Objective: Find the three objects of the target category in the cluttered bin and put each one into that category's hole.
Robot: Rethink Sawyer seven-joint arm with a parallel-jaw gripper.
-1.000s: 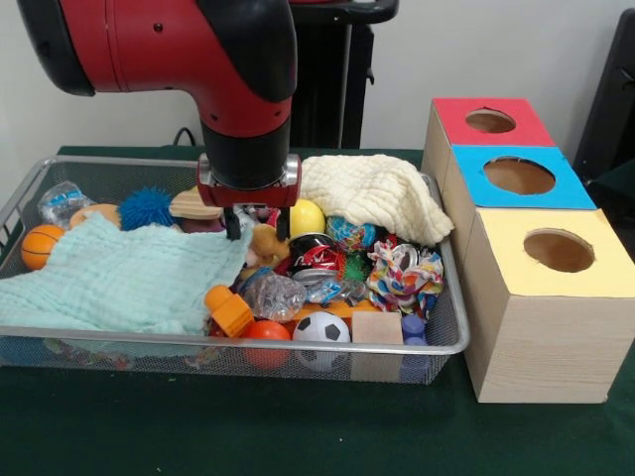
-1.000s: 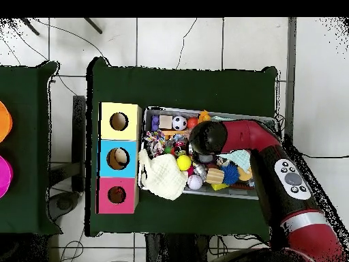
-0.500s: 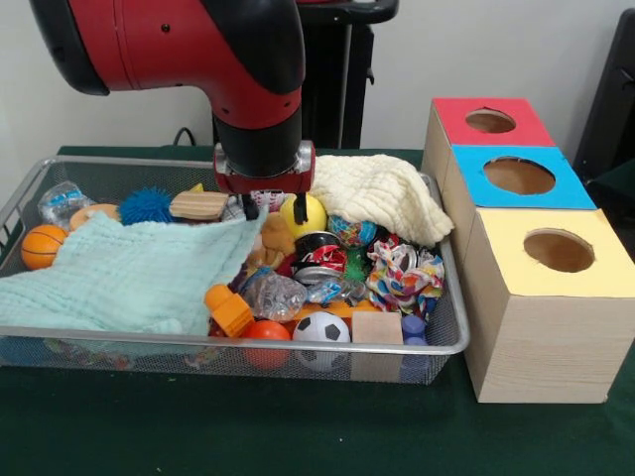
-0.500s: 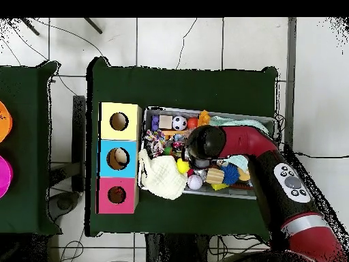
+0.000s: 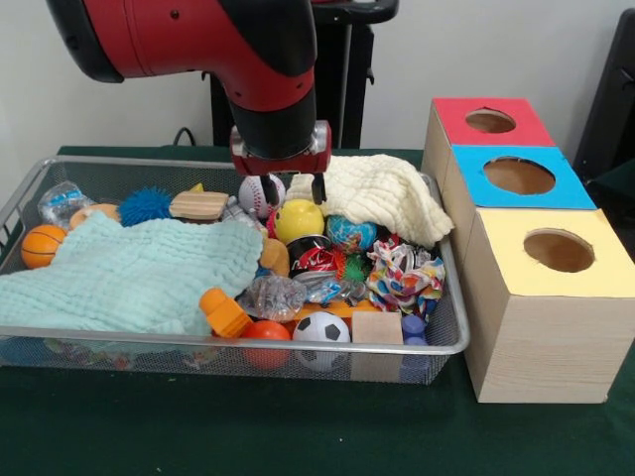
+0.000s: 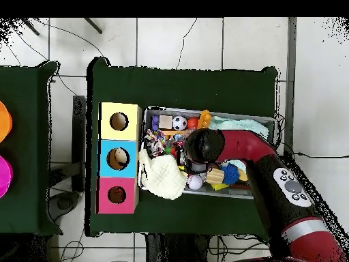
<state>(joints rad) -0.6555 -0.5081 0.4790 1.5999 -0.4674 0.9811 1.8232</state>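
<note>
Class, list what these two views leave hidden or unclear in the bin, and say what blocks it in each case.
1. Overhead view: the arm covers the bin's middle, including the gripper.
2. Front view: whatever lies beneath the green cloth and the cream cloth is covered.
3. Front view: the blue box's hole shows no contents; the overhead view shows a pale object inside, too small to identify.

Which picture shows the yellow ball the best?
The front view. There the yellow ball sits in plain sight in the wire bin, just below the gripper and beside the baseball. In the overhead view the red arm covers that spot, so the ball hardly shows.
</note>
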